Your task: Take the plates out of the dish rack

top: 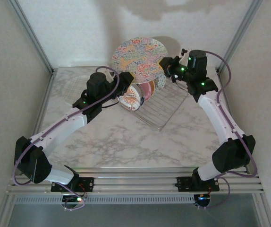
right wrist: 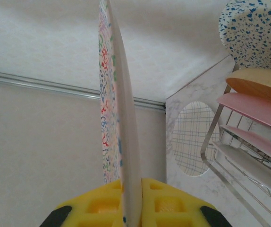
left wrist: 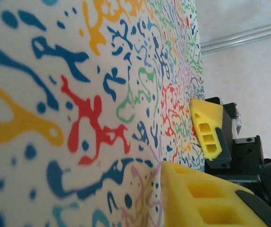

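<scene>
Plate in play: floral plate [top: 139, 56], big, up on edge in the air above dish rack [top: 166, 113], looks clear of the prongs.
Other plates: orange plate [right wrist: 260, 82], pink plate [right wrist: 253, 106] + others standing in rack slots; sunburst plate [top: 130, 97] at the rack's near-left end.
Table: checked plate [top: 74, 87] lies flat on table [top: 126, 142], left of rack.
Right gripper [right wrist: 131, 185]: pads together on the floral plate's right rim, w/ the edge running straight up between them.
Left gripper [top: 127, 78]: at the lower-left rim. One finger [left wrist: 201, 198] sits close against the patterned face, the other is hidden behind the plate. Can't tell if the pinch is made.
Feel (judged): stiff, no give. Prob. hefty for a single rim pinch. Glossy face, so slippery. Would chip if knocked on the wire.
Lever: wide disc held at the edge, so it will want to pivot in the pads.
Where to hold: rim only, one pad each side of the edge, far enough in to get past the lip. Two grips well apart on the rim should be steadier than one.
Watch: lower edge vs. the standing plates when moving sideways.
</scene>
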### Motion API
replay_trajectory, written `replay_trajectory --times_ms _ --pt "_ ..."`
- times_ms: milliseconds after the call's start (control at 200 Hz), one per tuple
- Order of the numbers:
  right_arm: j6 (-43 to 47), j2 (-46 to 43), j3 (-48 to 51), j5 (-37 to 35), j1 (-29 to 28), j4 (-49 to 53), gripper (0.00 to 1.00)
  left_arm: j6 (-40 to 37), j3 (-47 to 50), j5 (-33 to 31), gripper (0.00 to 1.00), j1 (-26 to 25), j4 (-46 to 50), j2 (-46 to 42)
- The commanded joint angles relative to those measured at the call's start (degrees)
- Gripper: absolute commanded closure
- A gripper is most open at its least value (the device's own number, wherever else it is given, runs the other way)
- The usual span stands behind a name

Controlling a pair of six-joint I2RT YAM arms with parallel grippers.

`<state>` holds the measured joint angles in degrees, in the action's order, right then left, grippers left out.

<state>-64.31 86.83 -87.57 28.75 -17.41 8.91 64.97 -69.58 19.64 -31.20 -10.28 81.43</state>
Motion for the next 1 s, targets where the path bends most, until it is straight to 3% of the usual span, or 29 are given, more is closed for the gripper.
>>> replay_trajectory --times_ms 0,150,315,435,616,676,881,996 --pt "0.6 -1.6 -0.9 2.3 -1.1 -1.9 1.0 0.7 0.3 -1.0 0.69 -0.4 -1.1 -0.9" --pt "0.9 -3.0 0.7 1.8 -1.2 -1.4 1.0 1.9 0.4 -1.1 0.75 -0.4 -1.7 -0.7" --pt "1.5 -3.5 1.4 1.6 -1.3 -0.9 1.0 3.1 0.8 -1.3 1.0 -0.4 -2.5 -0.9" --pt "3.5 -3.5 0.7 2.0 -1.3 0.4 1.0 3.9 1.2 -1.4 1.0 0.0 -3.2 -2.0" --pt "10.1 -5.5 0.4 0.4 -1.3 2.6 0.55 4.7 2.0 -0.6 1.0 3.0 -3.7 -5.3" --pt "13.3 -7.1 1.8 -0.7 -1.7 1.5 0.46 4.8 2.3 0.3 1.0 5.0 -3.3 -6.3" --pt "30.0 -14.9 9.2 -4.4 -5.3 -7.0 0.32 5.3 6.5 3.7 1.0 14.7 -1.6 -11.3" --pt "40.2 -17.3 11.1 -3.9 -9.0 -6.8 0.3 6.0 10.4 5.1 1.0 22.2 -0.6 -13.6"
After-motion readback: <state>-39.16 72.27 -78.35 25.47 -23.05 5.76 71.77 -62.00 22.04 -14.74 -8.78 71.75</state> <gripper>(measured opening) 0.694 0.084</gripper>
